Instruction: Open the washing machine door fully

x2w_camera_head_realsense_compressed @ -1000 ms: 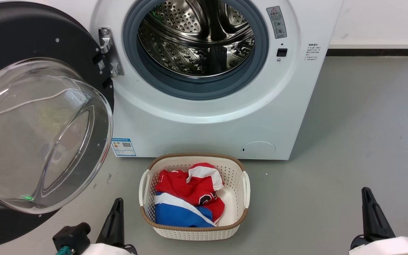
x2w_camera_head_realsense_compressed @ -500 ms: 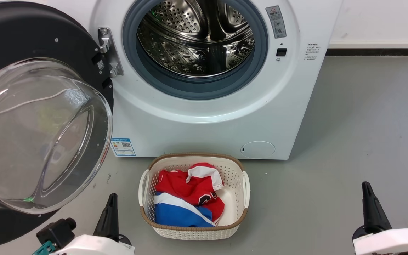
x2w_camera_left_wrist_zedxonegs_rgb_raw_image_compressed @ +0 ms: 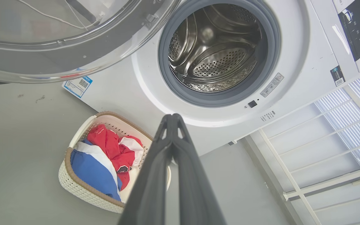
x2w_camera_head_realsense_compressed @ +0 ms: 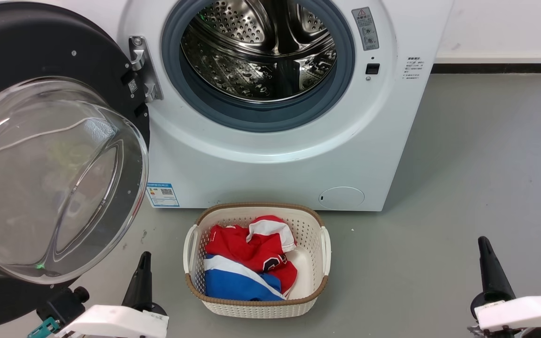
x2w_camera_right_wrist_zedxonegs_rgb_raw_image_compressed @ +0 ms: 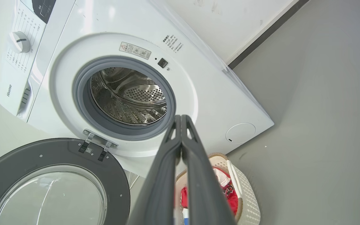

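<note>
Front and centre of the head view: washing machine (x2w_camera_head_realsense_compressed: 275, 159), white, drum opening uncovered. Left of it, the washing machine door (x2w_camera_head_realsense_compressed: 31, 42) hangs swung out on its hinge (x2w_camera_head_realsense_compressed: 141, 70), with its inner face and clear glass bowl (x2w_camera_head_realsense_compressed: 50, 178) turned toward the robot. It reads as at or near full travel (no stop visible, so a judgement). Next, laundry basket (x2w_camera_head_realsense_compressed: 256, 307) on the floor (x2w_camera_head_realsense_compressed: 463, 155) just before the machine, red, white and blue clothes (x2w_camera_head_realsense_compressed: 247, 263) inside; it sits right of the door and apart from it.

State, left tool (x2w_camera_head_realsense_compressed: 142, 263): fingers pressed together, nothing held, low and just right of the bowl's lower rim, not touching. State, right tool (x2w_camera_head_realsense_compressed: 483, 246): likewise closed and empty, on the basket's far side, well apart from the door.

Key relation: the door lies up-left of the left tool, the nearer arm. The hinge axis is vertical, so any remaining opening is a leftward push on the inner face. The basket is off that path; the bulging bowl is likeliest to get clipped.
</note>
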Controlling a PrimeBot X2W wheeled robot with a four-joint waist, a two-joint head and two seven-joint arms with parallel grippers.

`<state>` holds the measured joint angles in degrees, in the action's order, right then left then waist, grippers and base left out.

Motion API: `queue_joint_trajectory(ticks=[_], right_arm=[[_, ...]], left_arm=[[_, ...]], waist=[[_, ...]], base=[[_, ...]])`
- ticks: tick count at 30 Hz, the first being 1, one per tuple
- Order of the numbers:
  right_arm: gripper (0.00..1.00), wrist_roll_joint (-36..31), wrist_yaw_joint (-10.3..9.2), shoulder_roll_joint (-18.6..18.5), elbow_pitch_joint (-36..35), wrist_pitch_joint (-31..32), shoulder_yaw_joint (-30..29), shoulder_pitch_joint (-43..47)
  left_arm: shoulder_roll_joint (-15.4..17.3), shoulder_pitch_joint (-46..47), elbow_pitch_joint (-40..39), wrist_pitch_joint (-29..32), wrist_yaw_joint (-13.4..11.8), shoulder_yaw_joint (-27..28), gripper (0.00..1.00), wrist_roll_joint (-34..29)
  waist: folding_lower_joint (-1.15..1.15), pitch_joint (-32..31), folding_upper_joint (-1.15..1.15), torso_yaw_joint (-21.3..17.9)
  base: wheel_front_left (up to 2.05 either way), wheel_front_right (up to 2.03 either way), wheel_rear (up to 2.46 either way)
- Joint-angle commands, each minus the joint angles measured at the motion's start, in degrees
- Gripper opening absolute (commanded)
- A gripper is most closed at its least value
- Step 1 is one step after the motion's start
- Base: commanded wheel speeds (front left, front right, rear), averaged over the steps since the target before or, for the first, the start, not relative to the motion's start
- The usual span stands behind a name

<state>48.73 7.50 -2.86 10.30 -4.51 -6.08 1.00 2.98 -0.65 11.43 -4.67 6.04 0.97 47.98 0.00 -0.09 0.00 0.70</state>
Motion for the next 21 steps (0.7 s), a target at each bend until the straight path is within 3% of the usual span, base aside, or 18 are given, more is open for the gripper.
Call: queue_joint_trajectory(ticks=[1,18,21], right_arm=[[0.0,2.4,-0.01,-0.1,-0.4,0.5,-0.1,-1.9],[0.0,13.7,-0.01,0.0,0.7,3.4,-0.2,-3.5],[0.0,17.9,-0.01,0.0,1.2,4.5,-0.3,-4.1]], left_arm=[[0.1,1.7,-0.5,0.5,0.2,0.5,0.0,2.2],[0.1,3.3,0.4,3.4,0.6,1.9,0.0,13.9],[0.1,3.9,0.7,4.5,0.7,2.4,0.0,18.2]], waist=[[0.0,0.0,0.0,0.0],[0.0,0.1,0.0,-0.2],[0.0,0.1,0.0,-0.2]], base=[[0.0,0.0,0.0],[0.0,0.0,0.0],[0.0,0.0,0.0]])
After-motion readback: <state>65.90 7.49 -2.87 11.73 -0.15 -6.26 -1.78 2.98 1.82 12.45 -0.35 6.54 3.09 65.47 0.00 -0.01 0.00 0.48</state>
